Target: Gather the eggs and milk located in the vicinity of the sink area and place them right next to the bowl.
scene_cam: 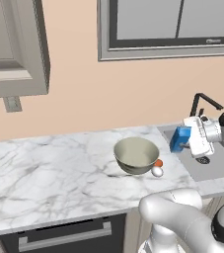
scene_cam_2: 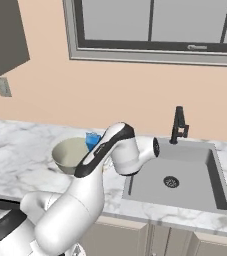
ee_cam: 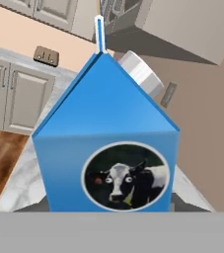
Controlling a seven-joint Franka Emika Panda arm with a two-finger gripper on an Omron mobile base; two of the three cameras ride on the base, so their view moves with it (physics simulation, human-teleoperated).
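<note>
Blue milk carton [scene_cam: 180, 139] over counter, two eggs [scene_cam: 157, 168] touching bowl [scene_cam: 135, 154]

Peach wall [scene_cam: 108, 94], grey-framed window [scene_cam_2: 155, 30], marble counter [scene_cam: 44, 168]

**No readable text**

I can't read any words, numbers or brand names from here. The only mark I find is a round picture label of a black-and-white cow on the blue milk [ee_cam: 106, 148] carton's face, directly ahead of the jaws; it carries no lettering.
</note>
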